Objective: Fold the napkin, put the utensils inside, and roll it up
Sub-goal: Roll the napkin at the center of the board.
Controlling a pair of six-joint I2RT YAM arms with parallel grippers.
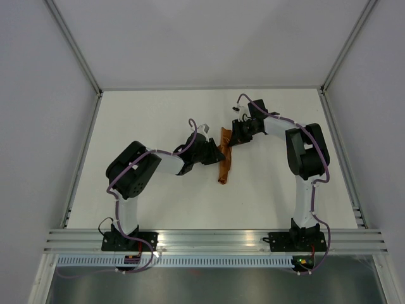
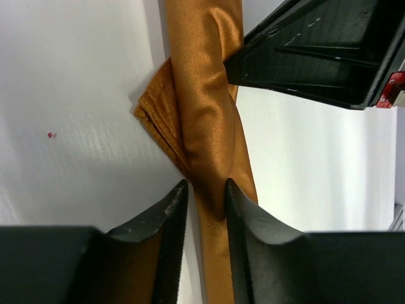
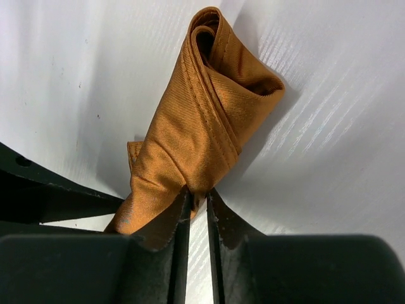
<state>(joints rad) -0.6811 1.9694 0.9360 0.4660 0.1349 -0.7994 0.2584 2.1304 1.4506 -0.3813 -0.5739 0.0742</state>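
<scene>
The rust-orange napkin [image 1: 224,161] lies rolled into a narrow tube in the middle of the white table, running near to far. My left gripper [image 1: 218,154] comes in from the left at mid-length. In the left wrist view its jaws [image 2: 207,187] squeeze the napkin roll [image 2: 205,95], and folded layers stick out to the left. At the far end, my right gripper [image 1: 231,140] has narrow jaws [image 3: 199,193] that pinch a fold of the napkin [image 3: 202,114], whose open spiral end points away. The utensils are hidden.
The right gripper's black body [image 2: 316,50] sits close above the roll in the left wrist view. The left gripper's dark finger [image 3: 44,190] shows at the left of the right wrist view. Metal rails [image 1: 215,239] edge the table, with walls on three sides.
</scene>
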